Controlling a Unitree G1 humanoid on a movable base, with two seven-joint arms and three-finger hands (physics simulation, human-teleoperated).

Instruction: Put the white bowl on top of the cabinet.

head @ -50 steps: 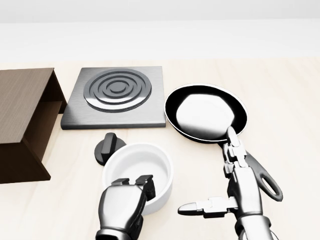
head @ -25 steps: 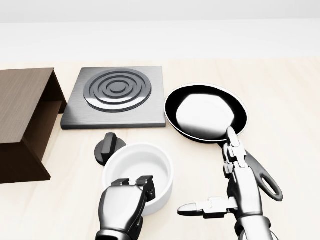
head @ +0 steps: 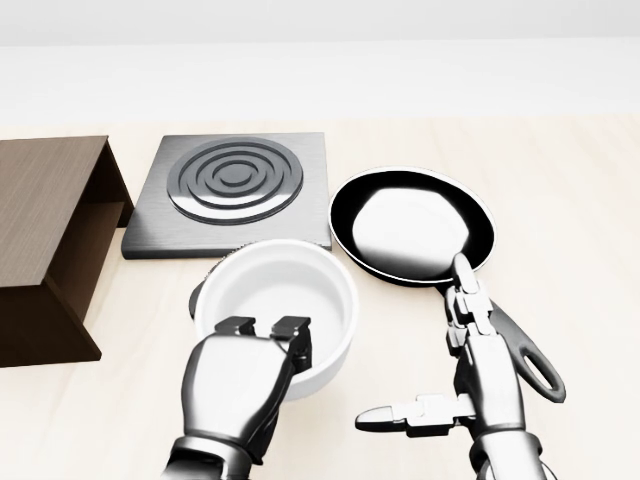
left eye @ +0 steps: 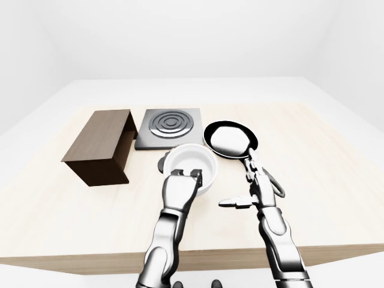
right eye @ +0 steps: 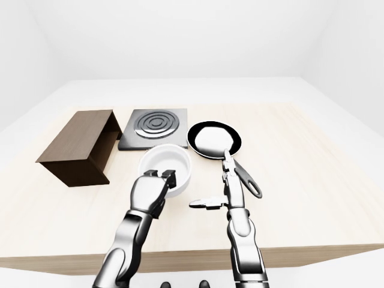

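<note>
Left-eye view: I see the whole pale wooden bench (left eye: 312,162) set in a plain white room. My left hand (left eye: 182,186) grips the near rim of the round white ceramic bowl (left eye: 191,162), fingers closed over the edge. The bowl is held up over the middle of the bench, between the dark brown open-sided wooden cabinet (left eye: 99,147) at the left and the black round frying pan (left eye: 231,139) at the right. Above the bowl lies a square grey metal hob plate with concentric rings (left eye: 168,127). My right hand (left eye: 249,189) is spread open, one finger pointing up beside the pan's handle and one pointing left, holding nothing.

Head view: this closer look cuts off the room and most of the cabinet (head: 45,245), showing only its top and its open side at the left edge. The bowl (head: 278,300) fills the lower middle, its rim overlapping the bottom edge of the hob plate (head: 232,192). Two fingers (head: 290,328) of my left hand (head: 245,375) hook inside the rim. A small black knob (head: 198,298) peeps out just left of the bowl. The pan (head: 412,225) has a glossy reflection, and its looped black handle (head: 525,360) runs down behind my open right hand (head: 450,370).

Right-eye view: much the same scene, shifted leftward. The bench's near edge (right eye: 312,253) shows as a darker strip, with white floor below.
</note>
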